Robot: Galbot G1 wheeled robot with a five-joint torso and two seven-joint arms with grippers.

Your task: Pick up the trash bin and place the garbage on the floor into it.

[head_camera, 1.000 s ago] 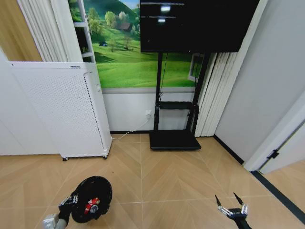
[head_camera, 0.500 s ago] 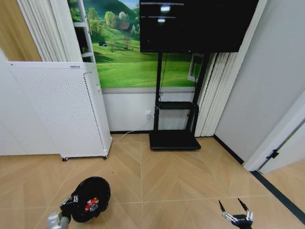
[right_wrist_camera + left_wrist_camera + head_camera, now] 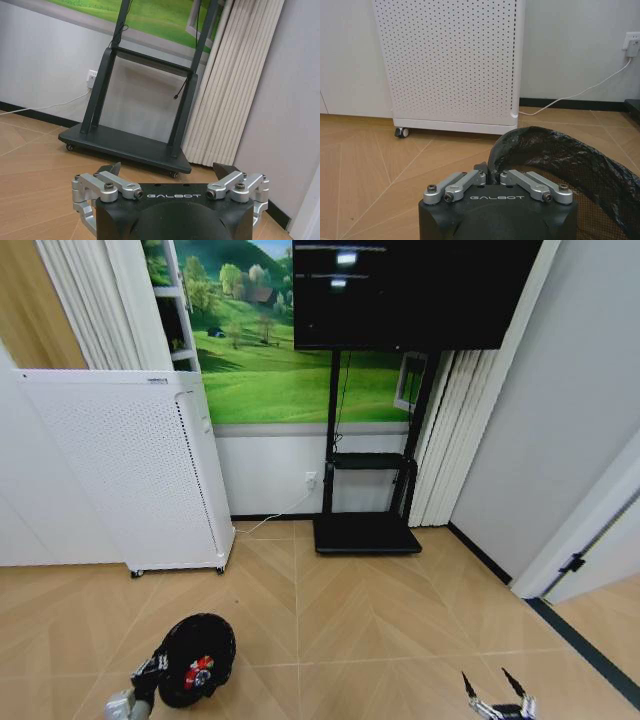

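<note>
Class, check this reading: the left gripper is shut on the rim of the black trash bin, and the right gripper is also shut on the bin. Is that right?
Not quite. The left gripper is indeed shut on the trash bin's rim, but the right gripper holds nothing: the head view shows it open above bare floor, well apart from the bin, and the right wrist view shows its jaws spread.

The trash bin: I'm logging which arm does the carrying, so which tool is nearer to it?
Left. The left tool is shut on the trash bin's rim; the right tool hangs open, well off to its right.
</note>
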